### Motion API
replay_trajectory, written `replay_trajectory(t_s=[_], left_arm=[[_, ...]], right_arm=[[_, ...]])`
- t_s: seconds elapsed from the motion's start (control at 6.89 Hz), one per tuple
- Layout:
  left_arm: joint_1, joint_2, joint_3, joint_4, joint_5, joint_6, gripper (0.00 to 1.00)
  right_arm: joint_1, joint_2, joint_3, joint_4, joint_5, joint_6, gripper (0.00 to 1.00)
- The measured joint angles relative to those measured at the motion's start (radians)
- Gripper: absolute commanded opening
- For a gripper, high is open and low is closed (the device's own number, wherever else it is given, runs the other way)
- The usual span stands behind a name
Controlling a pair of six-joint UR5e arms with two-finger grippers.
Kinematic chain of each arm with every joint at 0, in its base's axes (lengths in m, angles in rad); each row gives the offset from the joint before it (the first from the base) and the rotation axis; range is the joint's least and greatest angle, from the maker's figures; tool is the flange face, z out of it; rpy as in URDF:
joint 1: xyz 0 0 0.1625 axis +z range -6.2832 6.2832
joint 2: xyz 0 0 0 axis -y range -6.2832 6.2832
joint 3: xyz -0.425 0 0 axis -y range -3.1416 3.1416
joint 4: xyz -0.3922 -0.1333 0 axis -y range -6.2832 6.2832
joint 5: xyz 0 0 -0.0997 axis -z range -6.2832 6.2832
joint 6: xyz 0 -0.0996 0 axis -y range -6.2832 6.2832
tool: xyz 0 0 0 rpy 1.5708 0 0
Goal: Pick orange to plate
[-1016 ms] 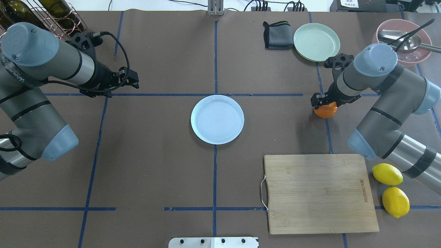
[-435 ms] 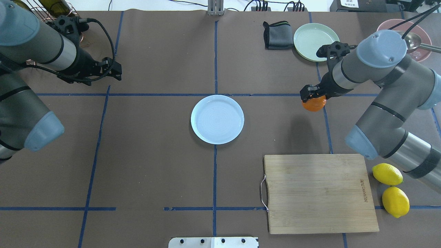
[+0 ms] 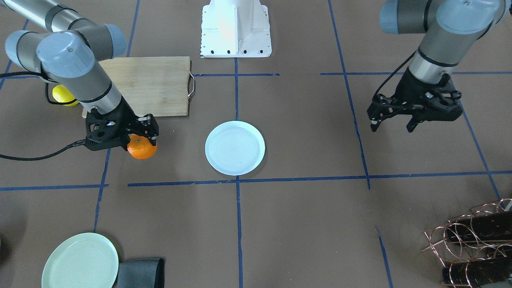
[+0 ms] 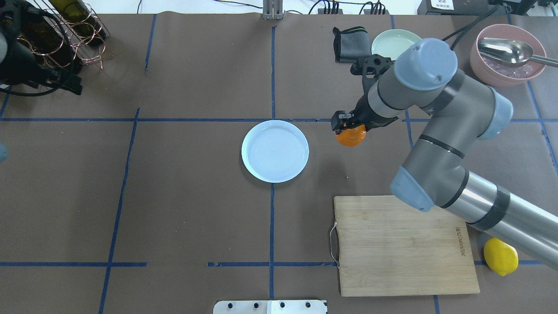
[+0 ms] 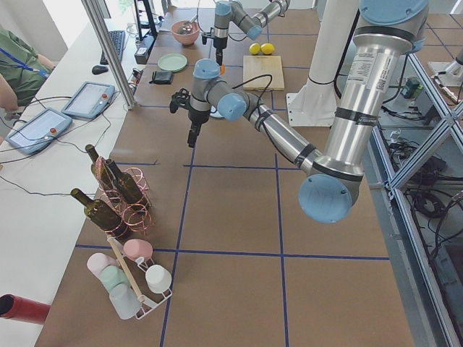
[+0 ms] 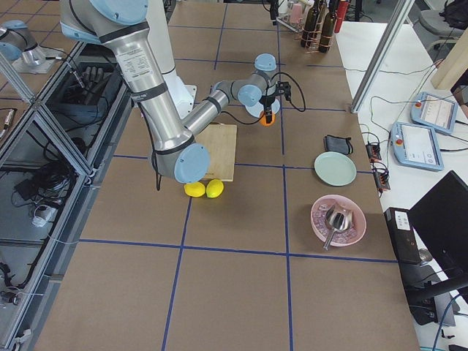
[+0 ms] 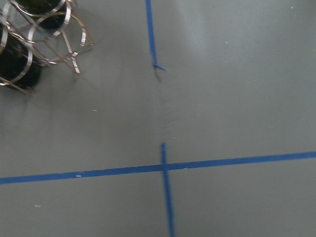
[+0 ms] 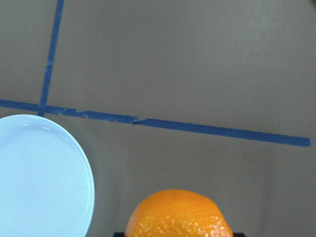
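- Compared with the earlier overhead frames, the right gripper [image 4: 348, 126] has carried the orange [image 4: 350, 135] from the right part of the frame toward the centre. The left arm has pulled back into the upper left corner, beside the bottle rack [image 4: 74, 39].
- The orange is now just to the right of the plate [image 4: 275, 151], near it but not yet above it. The right gripper pinches it from above, and I judge that it hangs clear of the table.
- The left gripper [image 3: 391, 128] has its fingers spread with nothing between them, well apart from the plate.
- To do this step well, the carry should go on leftward until the orange is over the middle of the plate. Then it should come down low before the fingers let go. The fruit is round and the rim is shallow, so a release from high up or near the rim could let it roll off.
- The right wrist view shows a strip of bare table between plate and orange, which confirms the gap.
- The front-facing view shows the dark stem dimple and a finger on each side of the fruit. In the overhead view the wrist hides most of this.
- The overhead view shows one lemon [image 4: 500, 256] only; the exterior right view shows two.
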Motion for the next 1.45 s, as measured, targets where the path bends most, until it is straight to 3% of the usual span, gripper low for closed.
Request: replay_trajectory(t_s=[0.44,0.73,0.87,1.02,1.45], left_arm=[[-0.194,0.189,0.004,-0.003,-0.031,0.593,1.00],[-0.293,0.210,0.072,0.001,-0.070,0.735,1.00],[-0.309,0.216,0.084,0.006,-0.081,0.746,1.00],[-0.318,0.219,0.091,0.011,-0.084,0.750,1.00],[-0.327,0.222,0.117,0.014,-0.086,0.752,1.00]], right_arm=[[-0.131,0.216,-0.199,-0.002,-0.160,0.083,0.00],[-0.165,0.278,-0.285,0.002,-0.193,0.090,0.00],[-0.171,0.304,-0.323,0.003,-0.196,0.088,0.67],[-0.175,0.325,-0.352,0.003,-0.198,0.087,1.00],[-0.172,0.355,-0.354,-0.005,-0.205,0.080,1.00]])
